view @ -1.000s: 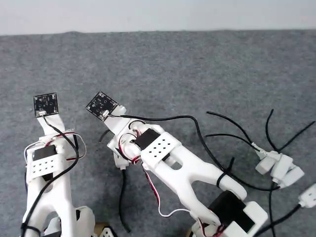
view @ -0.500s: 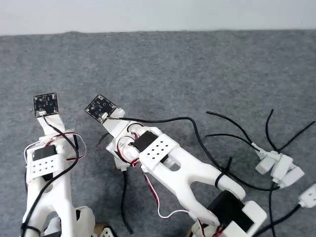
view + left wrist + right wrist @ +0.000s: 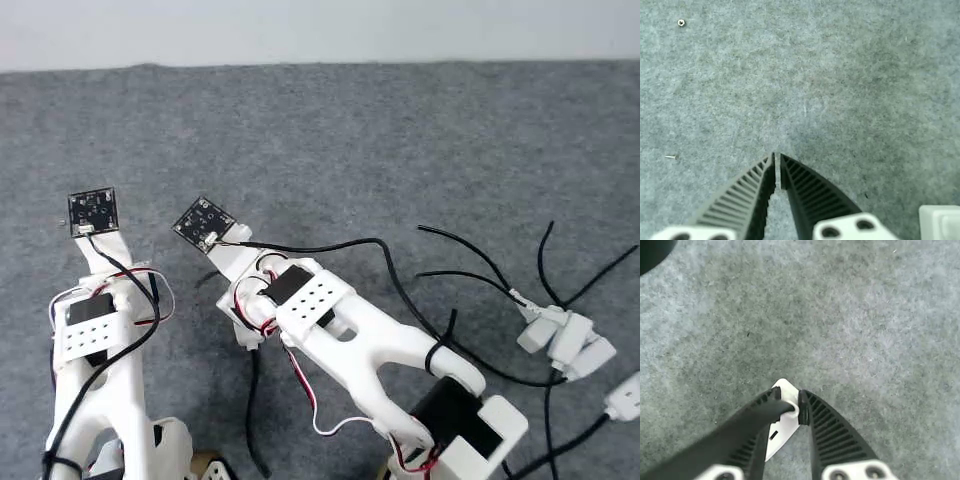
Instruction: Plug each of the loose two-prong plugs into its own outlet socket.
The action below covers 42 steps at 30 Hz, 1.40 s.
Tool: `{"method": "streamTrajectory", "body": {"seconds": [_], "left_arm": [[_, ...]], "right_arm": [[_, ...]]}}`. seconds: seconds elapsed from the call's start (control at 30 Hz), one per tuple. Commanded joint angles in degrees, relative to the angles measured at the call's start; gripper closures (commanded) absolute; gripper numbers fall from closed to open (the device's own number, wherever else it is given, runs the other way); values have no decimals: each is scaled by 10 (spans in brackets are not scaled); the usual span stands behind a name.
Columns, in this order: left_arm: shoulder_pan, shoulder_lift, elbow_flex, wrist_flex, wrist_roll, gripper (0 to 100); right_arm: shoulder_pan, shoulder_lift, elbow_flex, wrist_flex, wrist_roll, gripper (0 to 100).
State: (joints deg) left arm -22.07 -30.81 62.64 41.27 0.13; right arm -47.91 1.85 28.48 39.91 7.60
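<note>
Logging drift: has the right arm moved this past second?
Yes: the right arm drew back toward the near edge, judged against the left arm's camera board.

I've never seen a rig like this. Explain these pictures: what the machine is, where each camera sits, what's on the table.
The machine is two small white robots: a left arm and a right arm, side by side on a grey mat. The high view looks down on both. The other two pictures come from a camera on each wrist, looking along the end effector, the two-fingered pincer that grasps. The left end effector is shut on nothing. The right end effector is shut on a small white piece, apparently a plug. Toward the right of the high view lie white connectors with black cables; which are plugs and which sockets is hard to tell.
</note>
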Motion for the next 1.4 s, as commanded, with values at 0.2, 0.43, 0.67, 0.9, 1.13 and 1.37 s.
{"method": "streamTrajectory", "body": {"seconds": [0.2,0.43,0.67,0.9,1.13,1.37], "left_arm": [[-4,-11,-28,-14,4,987],[-4,-11,-29,-14,4,987],[-5,-11,-30,-15,4,987],[-65,-12,-39,-47,40,987],[-86,-11,-49,-47,84,987],[-59,-11,-42,-45,69,987]], "right_arm": [[-6,16,-16,29,-18,959],[-14,16,-81,116,-138,679],[-58,20,-94,126,-206,671],[-81,42,-81,87,-216,711],[-58,137,-155,126,-186,824],[-9,146,-214,216,-139,982]]}}
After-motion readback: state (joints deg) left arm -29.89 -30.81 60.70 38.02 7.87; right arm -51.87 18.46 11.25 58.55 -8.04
